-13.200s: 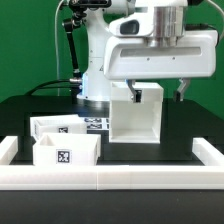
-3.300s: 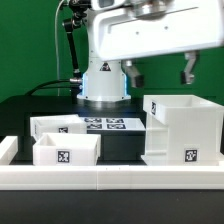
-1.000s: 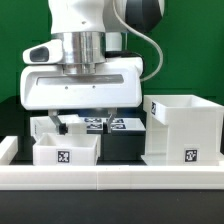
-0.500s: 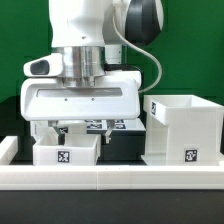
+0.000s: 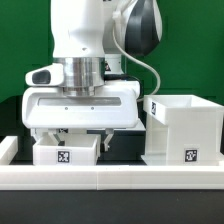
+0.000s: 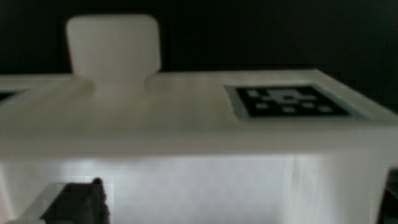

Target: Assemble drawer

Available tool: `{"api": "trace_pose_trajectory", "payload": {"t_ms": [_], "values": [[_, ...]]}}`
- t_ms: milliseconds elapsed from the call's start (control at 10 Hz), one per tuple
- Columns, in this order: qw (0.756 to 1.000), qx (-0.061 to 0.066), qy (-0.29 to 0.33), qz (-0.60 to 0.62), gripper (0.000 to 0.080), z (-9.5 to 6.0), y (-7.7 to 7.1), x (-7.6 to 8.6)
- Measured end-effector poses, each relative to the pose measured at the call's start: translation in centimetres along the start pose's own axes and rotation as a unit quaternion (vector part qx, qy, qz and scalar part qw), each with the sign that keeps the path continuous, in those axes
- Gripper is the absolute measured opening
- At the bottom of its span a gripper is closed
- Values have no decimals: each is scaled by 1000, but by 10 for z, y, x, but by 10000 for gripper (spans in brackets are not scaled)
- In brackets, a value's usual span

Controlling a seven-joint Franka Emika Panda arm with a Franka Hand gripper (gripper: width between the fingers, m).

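Observation:
The drawer's tall white casing (image 5: 183, 128) stands upright at the exterior view's right, with tags on its side and front. A small open-topped tray (image 5: 65, 152) with a tag on its front sits at the left, just behind the rail. My gripper (image 5: 84, 138) hangs low over the trays, open and empty, with one finger (image 5: 105, 140) by the front tray's right side. The second tray is mostly hidden behind my hand. The wrist view shows a white tray (image 6: 196, 150) very close, with a round knob (image 6: 116, 50) and a tag (image 6: 285, 100); a dark fingertip (image 6: 75, 200) stands beside it.
A long low white rail (image 5: 110, 178) runs along the table's front edge, with raised ends at both sides. The robot's base and arm (image 5: 85, 40) fill the middle behind the trays. The marker board is hidden behind my hand.
The casing went from the middle to the right and was let go. My arm then swung left and came down over the trays, lower now than half a second ago.

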State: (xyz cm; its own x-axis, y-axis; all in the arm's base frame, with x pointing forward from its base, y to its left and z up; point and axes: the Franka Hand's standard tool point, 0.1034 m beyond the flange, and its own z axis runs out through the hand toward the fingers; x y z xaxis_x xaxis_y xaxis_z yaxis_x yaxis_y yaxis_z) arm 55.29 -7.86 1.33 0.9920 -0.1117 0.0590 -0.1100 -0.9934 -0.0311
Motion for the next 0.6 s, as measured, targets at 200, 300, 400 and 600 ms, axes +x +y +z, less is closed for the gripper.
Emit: {"api": "trace_pose_trajectory", "payload": {"t_ms": [200,300,400,600], "values": [[1000,-2,0,-1,649,5,-1,-5],[1000,-3,0,-2,649,6,0,-8],[1000,-3,-2,-7,649,7,3,-10],[1000,-3,-3,-7,524,8,3,-11]]}}
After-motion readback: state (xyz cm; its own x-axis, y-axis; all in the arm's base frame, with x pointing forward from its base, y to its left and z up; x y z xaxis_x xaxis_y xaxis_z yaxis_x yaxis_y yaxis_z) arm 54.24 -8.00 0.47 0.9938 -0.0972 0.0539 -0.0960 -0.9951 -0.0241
